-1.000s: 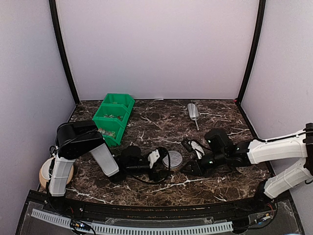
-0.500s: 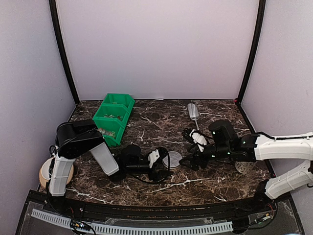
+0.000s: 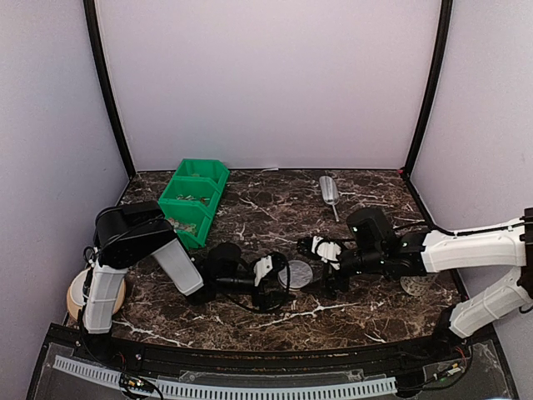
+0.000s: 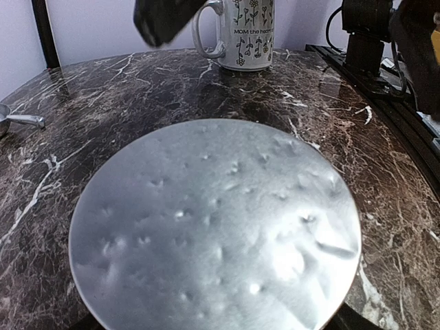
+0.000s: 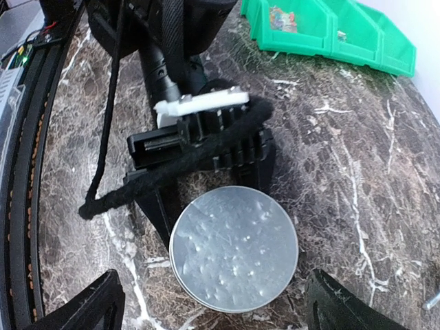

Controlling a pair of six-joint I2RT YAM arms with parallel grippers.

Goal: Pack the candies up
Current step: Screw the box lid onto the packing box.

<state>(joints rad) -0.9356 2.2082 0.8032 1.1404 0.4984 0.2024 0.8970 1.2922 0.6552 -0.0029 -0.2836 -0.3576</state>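
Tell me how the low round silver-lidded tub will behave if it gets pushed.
The low round silver-lidded tub sits flat on the dark marble table, so it should slide rather than tip or roll. Its dimpled top looks thin and may dent. It looks small, probably light.

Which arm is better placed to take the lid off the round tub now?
Right. The right gripper hangs open to the right of the silver lid, angled toward it, fingers spread wider than it. The left gripper grips the tub by its sides and can steady it.

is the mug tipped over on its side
No, the mug stands upright on the table, handle to its left in the left wrist view.
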